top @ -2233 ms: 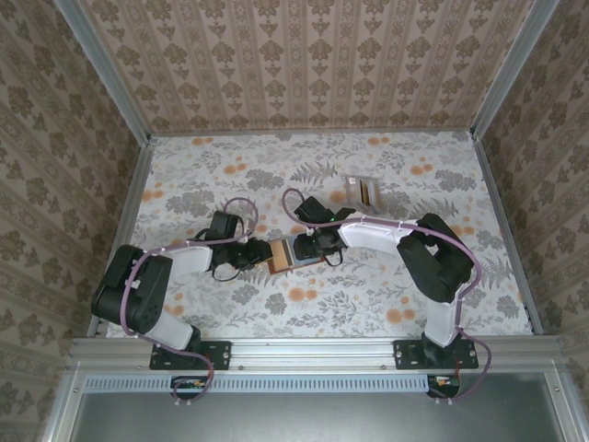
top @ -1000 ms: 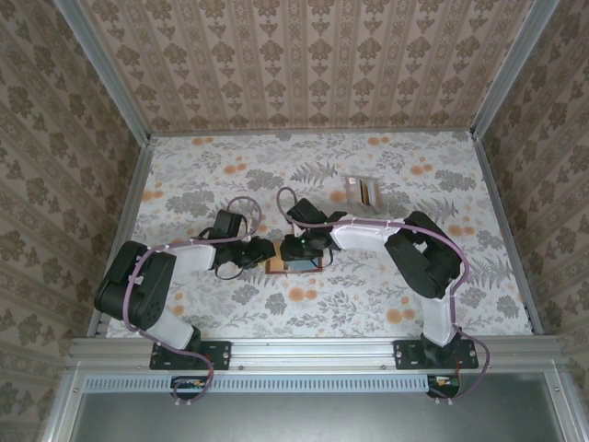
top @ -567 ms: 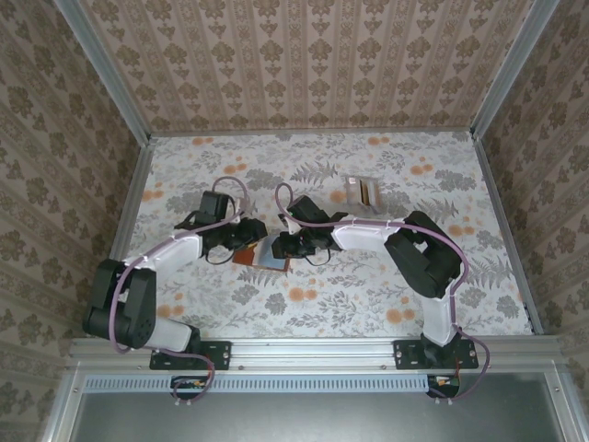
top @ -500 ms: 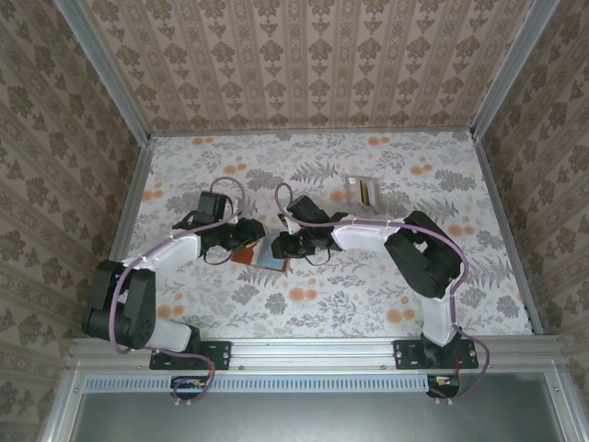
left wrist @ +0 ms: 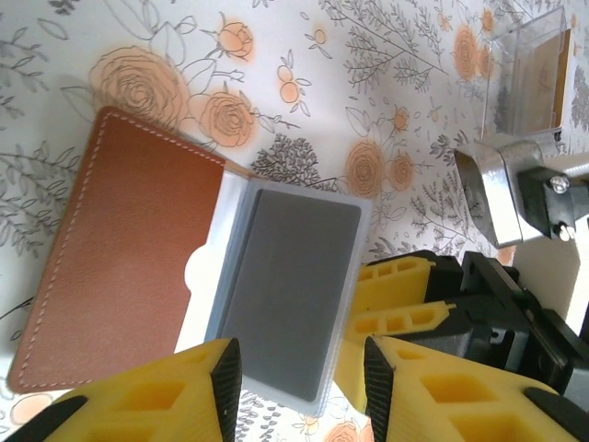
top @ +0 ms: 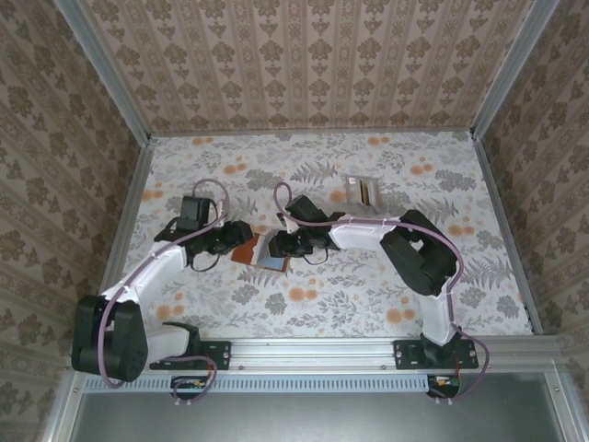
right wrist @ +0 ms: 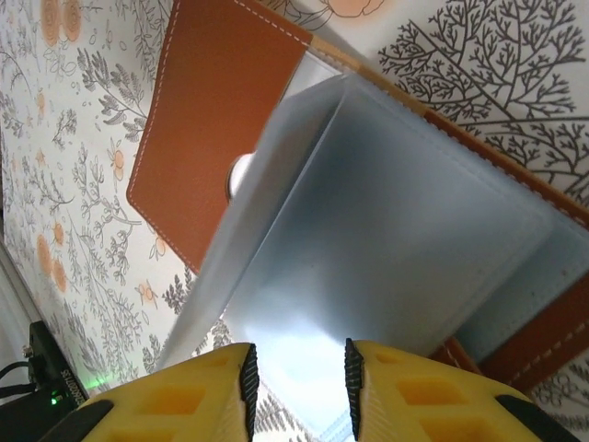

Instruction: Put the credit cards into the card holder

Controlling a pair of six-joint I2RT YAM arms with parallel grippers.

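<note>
The card holder (top: 246,250) lies open on the flowered table between both grippers, its reddish-brown flap (left wrist: 110,285) spread flat. Clear plastic sleeves (left wrist: 285,276) fan from its spine, and a grey card-sized rectangle shows in the top one. My left gripper (left wrist: 304,382) is open, above the holder's flap side, with nothing clamped. From the other side my right gripper (right wrist: 301,378) hangs over the raised sleeves (right wrist: 396,221), jaws parted. Its yellow fingers (left wrist: 396,295) sit at the sleeves' far edge. The credit cards (top: 362,191), tan and pale, stand in a clear box (left wrist: 526,87) further back.
Patterned walls with metal rails close in the table on three sides. Bare floral tabletop lies left of the left arm (top: 147,267) and in front of the holder. The right arm (top: 414,249) bends across the right middle.
The left arm swung out to the left and its jaws widened. The card holder slid left with the grippers and now lies unfolded, sleeves showing.
</note>
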